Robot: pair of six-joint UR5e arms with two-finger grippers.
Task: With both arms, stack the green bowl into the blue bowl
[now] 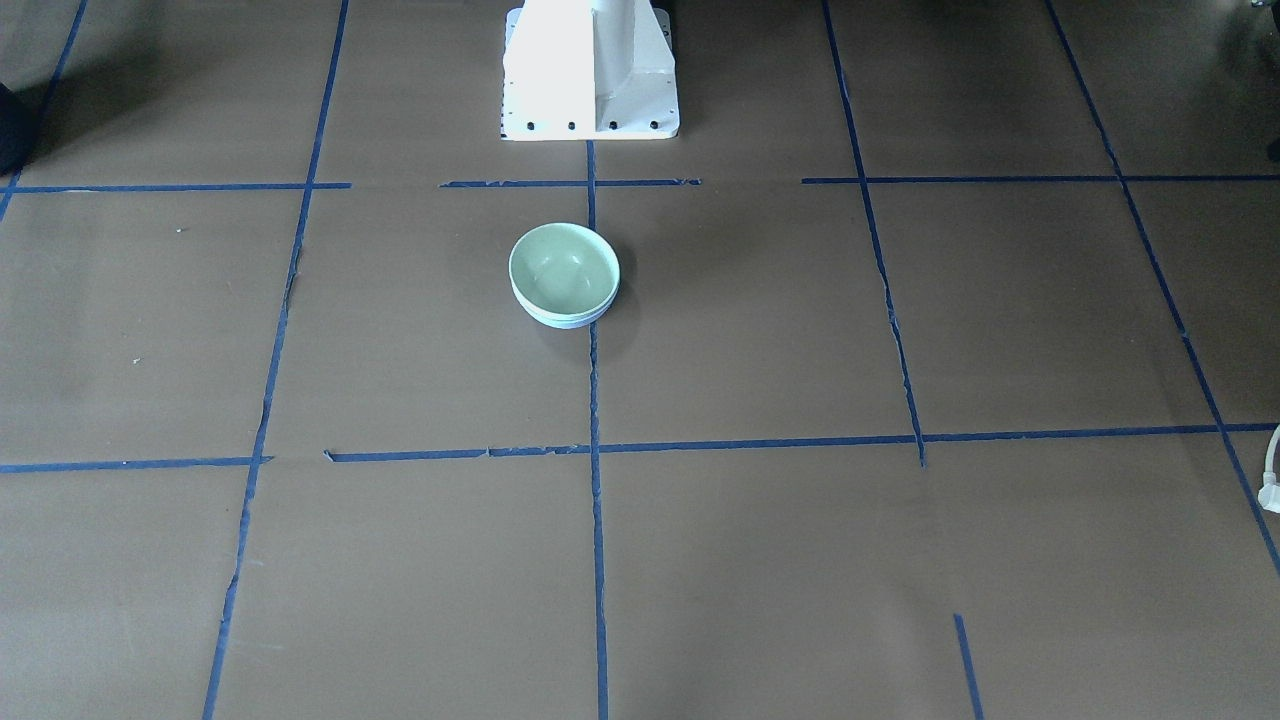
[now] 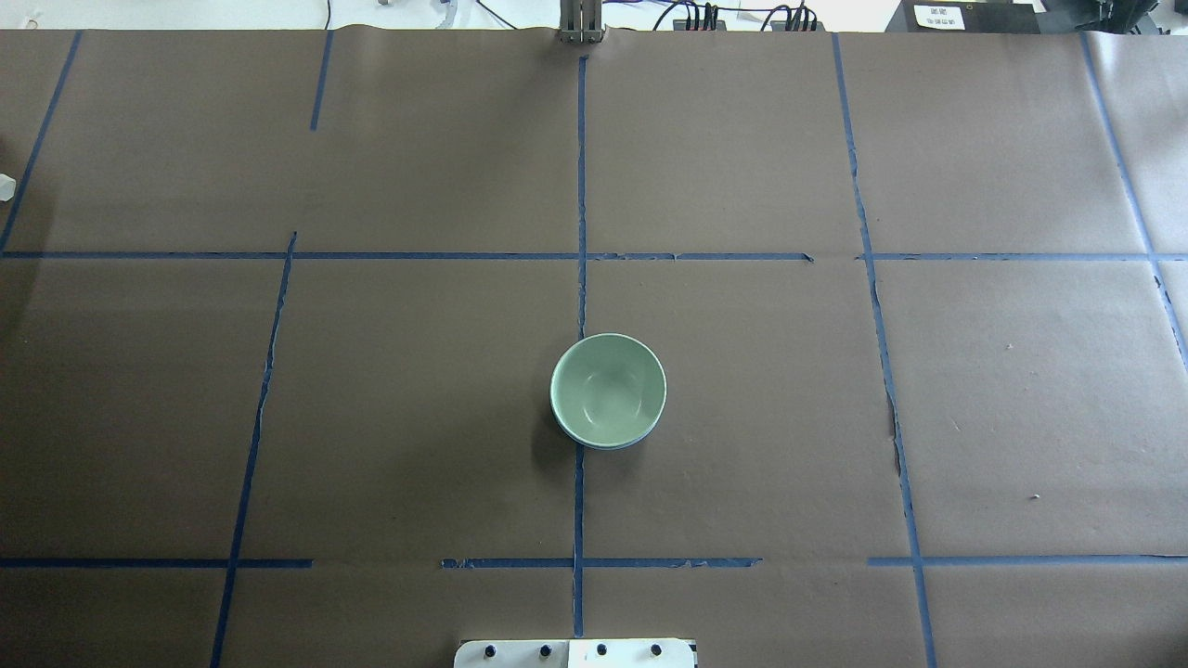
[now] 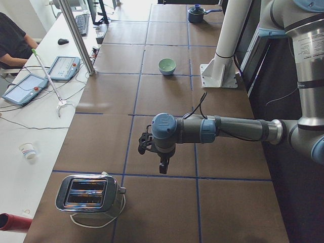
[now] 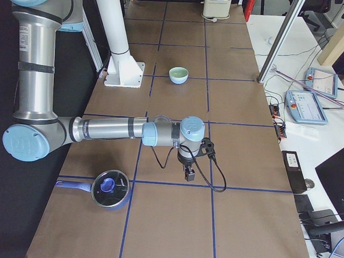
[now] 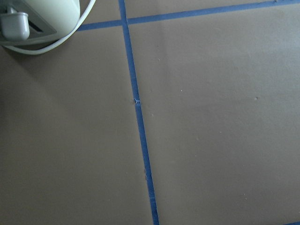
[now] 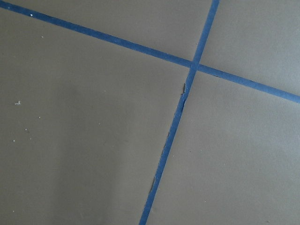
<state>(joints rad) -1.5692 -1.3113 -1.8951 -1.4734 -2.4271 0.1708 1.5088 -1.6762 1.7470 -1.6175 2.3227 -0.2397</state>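
Note:
The green bowl [image 1: 563, 268] sits nested inside the blue bowl [image 1: 572, 321], near the table's middle in front of the robot's base. Only the blue bowl's lower rim shows under it. The overhead view shows the same: green bowl [image 2: 608, 390] in blue bowl [image 2: 610, 446]. Neither gripper is near the bowls. My left gripper [image 3: 163, 165] hangs over the table's left end, by the toaster. My right gripper [image 4: 188, 173] hangs over the right end, by the pot. Both show only in side views, so I cannot tell whether they are open or shut.
A silver toaster [image 3: 88, 194] with a white cord stands at the left end; its corner also shows in the left wrist view [image 5: 33, 16]. A dark blue lidded pot [image 4: 110, 188] lies at the right end. The white pedestal [image 1: 590, 75] stands behind the bowls. Operators' pendants lie on the side bench.

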